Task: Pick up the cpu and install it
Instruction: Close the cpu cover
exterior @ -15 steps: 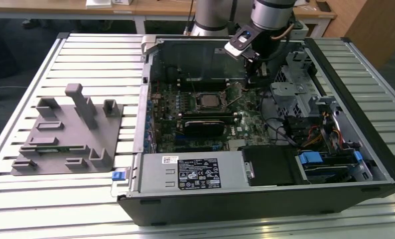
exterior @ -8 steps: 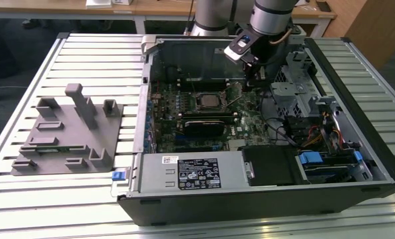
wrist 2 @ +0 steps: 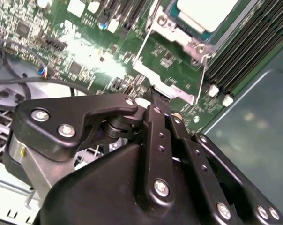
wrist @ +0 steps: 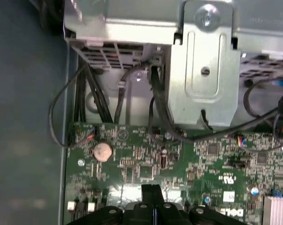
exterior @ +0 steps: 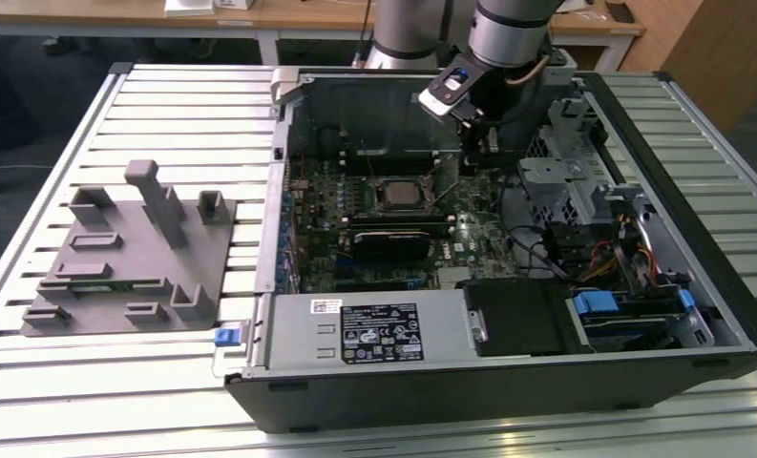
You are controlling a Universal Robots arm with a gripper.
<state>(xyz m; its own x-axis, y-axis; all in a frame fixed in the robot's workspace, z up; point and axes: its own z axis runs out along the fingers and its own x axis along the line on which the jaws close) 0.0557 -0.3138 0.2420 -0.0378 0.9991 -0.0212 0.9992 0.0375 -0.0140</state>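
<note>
now | arm (exterior: 512,38) tilted down into case (exterior: 480,396) | gripper (wrist: 151,187) pinched together | cpu (wrist 2: 204,11) in socket (wrist 2: 172,30)

Arm (exterior: 508,31) hangs near vertical at top of exterior view, grey forearm pointing down. Wrist (exterior: 454,91) angled toward exterior view's left. Gripper (exterior: 487,143) below it, aimed downward. Black linkage bars (wrist 2: 158,154) converge to narrow tip in second wrist view. Fingers (wrist: 147,194) pressed together in first wrist view, thin seam between, nothing gripped.
</note>
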